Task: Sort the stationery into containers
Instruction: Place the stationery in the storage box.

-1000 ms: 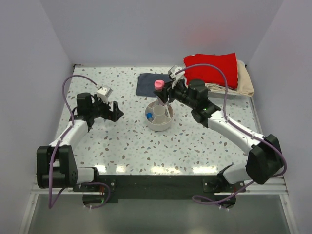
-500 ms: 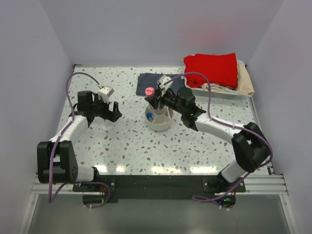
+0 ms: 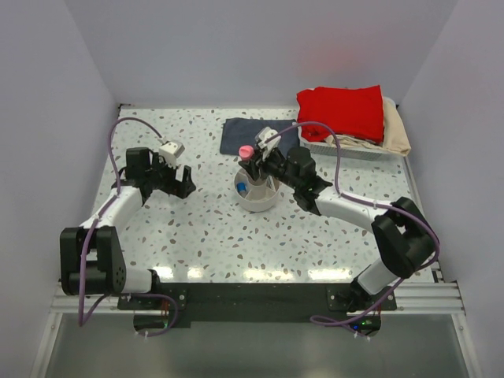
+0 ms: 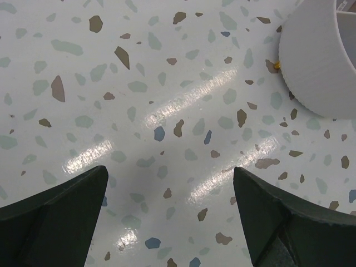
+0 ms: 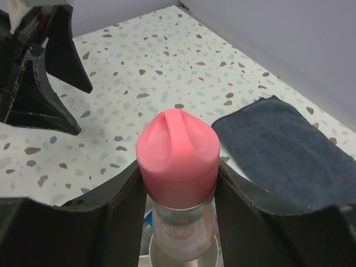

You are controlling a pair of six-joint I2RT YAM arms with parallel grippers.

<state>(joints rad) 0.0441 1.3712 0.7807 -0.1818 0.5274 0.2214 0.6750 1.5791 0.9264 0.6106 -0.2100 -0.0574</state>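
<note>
The right gripper [image 5: 178,183] has its two fingers [image 5: 111,217] clamped on either side of a pink-capped tube [image 5: 178,153], gripping the clear body just under the cap. The tube stands close to upright, cap uppermost, its long axis running down between the fingers. Straight below it, in the overhead view, is the round divided bowl [image 3: 258,206], with a blue-capped item [image 3: 241,188] already lying in its left compartment. From here the tube looks poised over the bowl's middle, so I'd judge the move wanted is a plain lowering and then a release, though I can't tell which compartment it sits above. The dark-blue cloth [image 3: 235,135] lies just behind on the table [image 3: 197,228]. The left gripper [image 3: 183,179] hangs spread wide and holding nothing, well to the bowl's left; the right arm is plainly the nearer.
</note>
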